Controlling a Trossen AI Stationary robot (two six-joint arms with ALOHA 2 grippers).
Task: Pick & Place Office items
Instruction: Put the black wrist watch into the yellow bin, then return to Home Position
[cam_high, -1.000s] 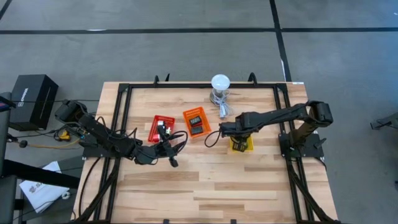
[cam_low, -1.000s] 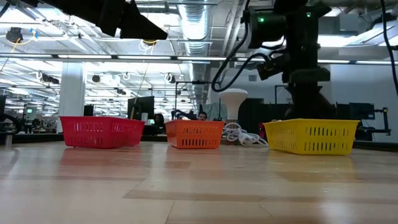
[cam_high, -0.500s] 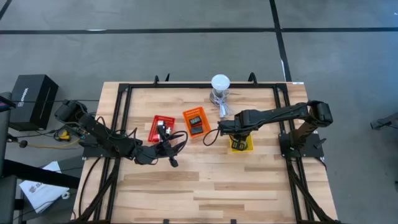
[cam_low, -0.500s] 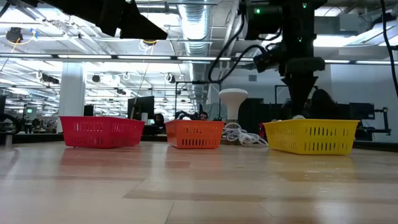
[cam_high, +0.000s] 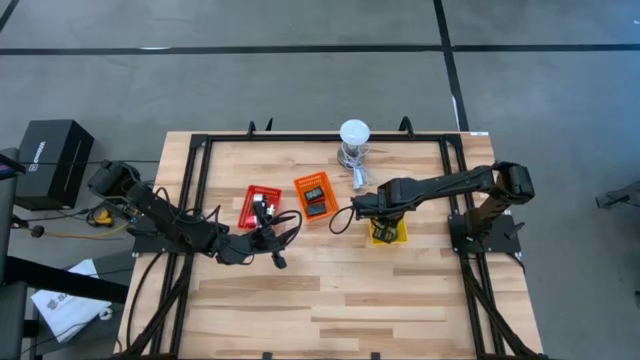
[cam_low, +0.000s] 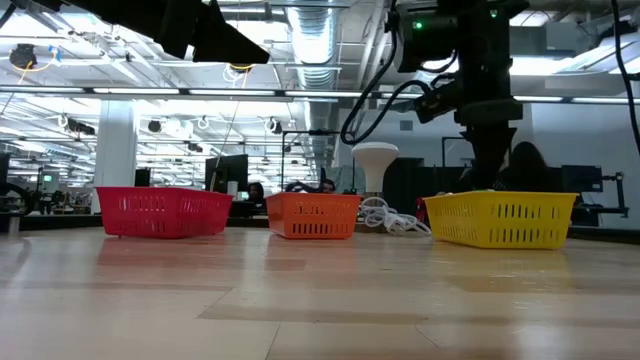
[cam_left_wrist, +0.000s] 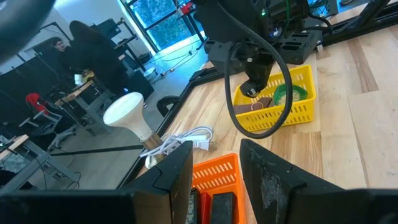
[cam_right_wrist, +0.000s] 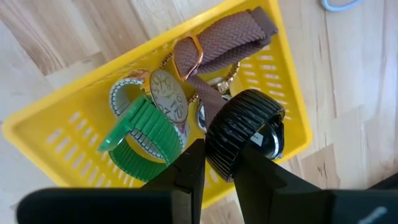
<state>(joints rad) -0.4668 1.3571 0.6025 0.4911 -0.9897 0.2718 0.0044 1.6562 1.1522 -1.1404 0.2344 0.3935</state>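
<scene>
Between the right jaws: black band watch (cam_right_wrist: 241, 132).

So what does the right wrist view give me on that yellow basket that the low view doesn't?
Only the right wrist view looks inside. It shows a green band, a brown band and a watch face lying there, with a black band pinched in the right gripper.
Only the low view shows the red basket, the orange basket and the lamp. There the yellow wall hides the contents.
Both show the yellow basket with the right arm over it.
</scene>
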